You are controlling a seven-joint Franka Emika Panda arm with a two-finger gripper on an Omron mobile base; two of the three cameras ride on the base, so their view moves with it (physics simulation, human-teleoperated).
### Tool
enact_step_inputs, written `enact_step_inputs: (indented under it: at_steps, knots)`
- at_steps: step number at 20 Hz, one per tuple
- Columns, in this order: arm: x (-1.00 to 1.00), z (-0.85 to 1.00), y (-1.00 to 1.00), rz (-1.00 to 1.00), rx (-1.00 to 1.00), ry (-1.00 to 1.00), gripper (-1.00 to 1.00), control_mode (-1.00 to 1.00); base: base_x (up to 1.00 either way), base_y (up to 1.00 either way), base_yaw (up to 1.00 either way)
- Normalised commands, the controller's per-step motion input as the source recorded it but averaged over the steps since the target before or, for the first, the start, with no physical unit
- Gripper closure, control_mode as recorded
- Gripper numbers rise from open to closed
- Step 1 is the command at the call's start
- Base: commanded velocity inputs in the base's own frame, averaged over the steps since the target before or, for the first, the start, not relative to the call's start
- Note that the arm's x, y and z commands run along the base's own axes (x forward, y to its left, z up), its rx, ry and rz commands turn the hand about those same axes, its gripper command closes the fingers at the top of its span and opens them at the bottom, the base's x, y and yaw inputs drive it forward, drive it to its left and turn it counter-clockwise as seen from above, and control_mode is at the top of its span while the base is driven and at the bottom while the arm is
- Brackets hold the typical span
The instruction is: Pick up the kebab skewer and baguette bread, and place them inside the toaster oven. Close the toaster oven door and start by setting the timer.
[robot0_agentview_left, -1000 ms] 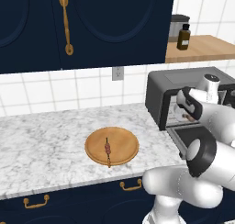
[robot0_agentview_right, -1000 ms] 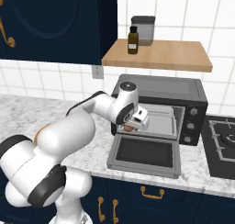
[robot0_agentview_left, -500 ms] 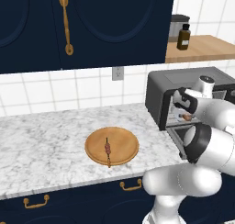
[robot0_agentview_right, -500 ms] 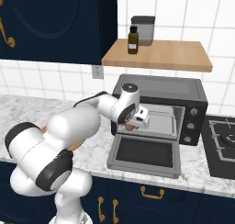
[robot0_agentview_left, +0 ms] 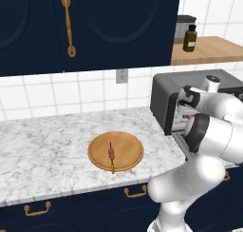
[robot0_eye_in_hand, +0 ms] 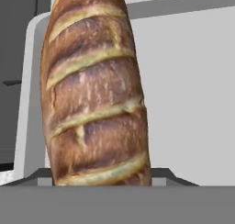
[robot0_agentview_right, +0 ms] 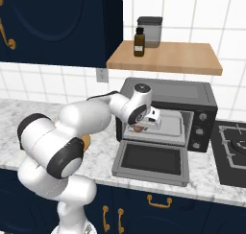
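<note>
a white robot arm reaches into the mouth of the toaster oven [robot0_agentview_right: 166, 113], its tool [robot0_agentview_right: 144, 126] holding the baguette bread [robot0_eye_in_hand: 94, 94] just inside the opening, above the lowered toaster oven door [robot0_agentview_right: 151, 161]. in the hand view the scored, golden-brown loaf runs straight out from the tool, with the pale grey interior of the oven behind it; the tool is grasping the loaf, and the fingertips show on either side of it. from the right base view a reddish-brown bit of the bread shows at the tool, between the arm's wrist and the oven's back wall. the kebab skewer [robot0_agentview_left: 111, 155] lies well apart from the tool, on a round wooden plate [robot0_agentview_left: 130, 152] near the middle of the marble tabletop [robot0_agentview_left: 42, 148], left of the oven. on the wooden shelf [robot0_agentview_right: 166, 58] above the oven stand a brown bottle [robot0_agentview_right: 139, 42] with a pale label, its writing too small to read, and a grey canister [robot0_agentview_right: 151, 31] just behind it. no brand name can be made out on the oven; round knobs [robot0_agentview_right: 199, 131] line its right side.
</note>
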Motion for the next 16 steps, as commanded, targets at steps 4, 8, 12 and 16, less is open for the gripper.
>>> enact_step_inputs:
  at_steps: [4,8,12,16]
  knots:
    - [-0.21,-0.41,-0.18,0.03,-0.05,0.00,1.00,-1.00,0.00,0.00,0.00]
    - [-0.21,-0.39,-0.05,0.02,-0.07,0.00,-1.00,-1.00,0.00,0.00,0.00]
    - [-0.36,-0.34,-0.12,0.01,-0.06,0.00,-1.00,-1.00,0.00,0.00,0.00]
    - [-0.57,-0.37,-0.08,0.01,-0.06,0.00,-1.00,-1.00,0.00,0.00,0.00]
